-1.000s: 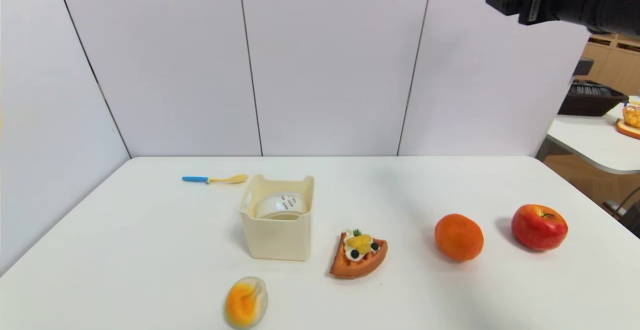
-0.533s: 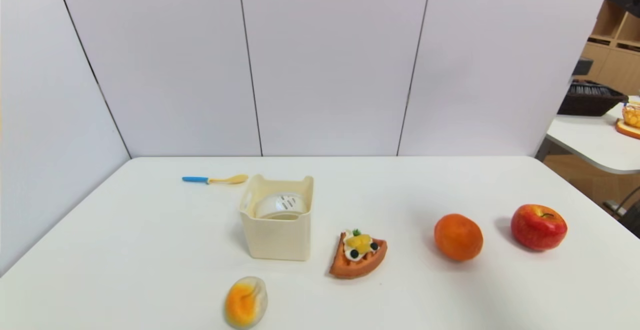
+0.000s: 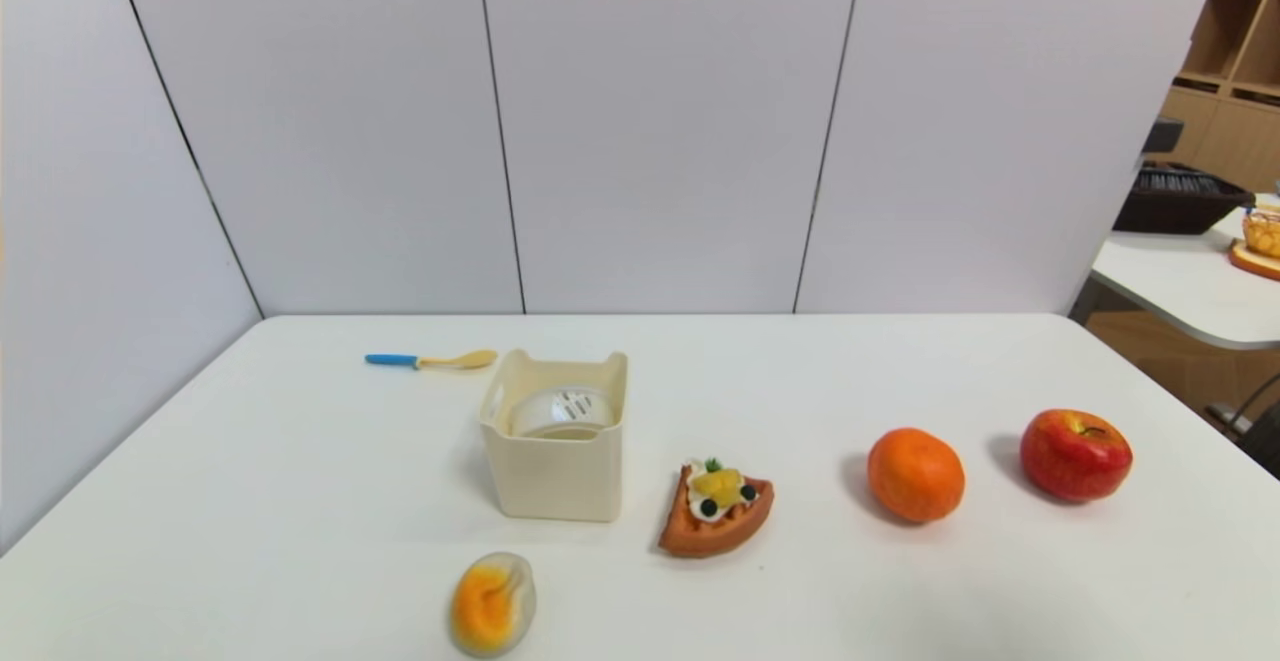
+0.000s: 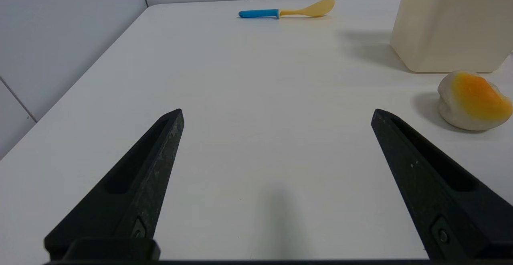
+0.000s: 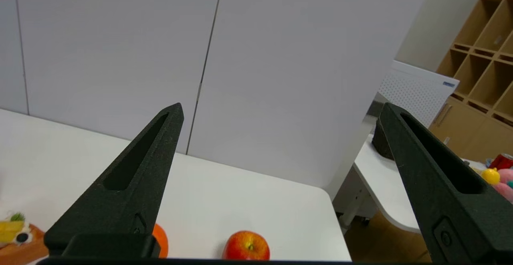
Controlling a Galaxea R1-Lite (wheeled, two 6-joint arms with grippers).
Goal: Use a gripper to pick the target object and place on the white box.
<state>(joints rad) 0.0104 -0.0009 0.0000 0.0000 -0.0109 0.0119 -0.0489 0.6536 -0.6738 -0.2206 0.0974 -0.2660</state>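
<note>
The white round puck lies tilted inside the cream-white box, near the table's middle left; its grey slots face up. In the left wrist view the box's wall shows at the far right. Neither arm appears in the head view. My left gripper hovers low over bare table at the near left, open and empty. My right gripper is raised above the table's right side, open and empty, well away from the box.
A waffle slice, an orange and a red apple lie right of the box. A pale yellow-orange egg-like piece sits near the front edge, a blue-handled spoon behind the box. A second table stands at right.
My right arm, seen high at the head view's upper right a second ago, has withdrawn out of that view. The objects on the table have not moved.
</note>
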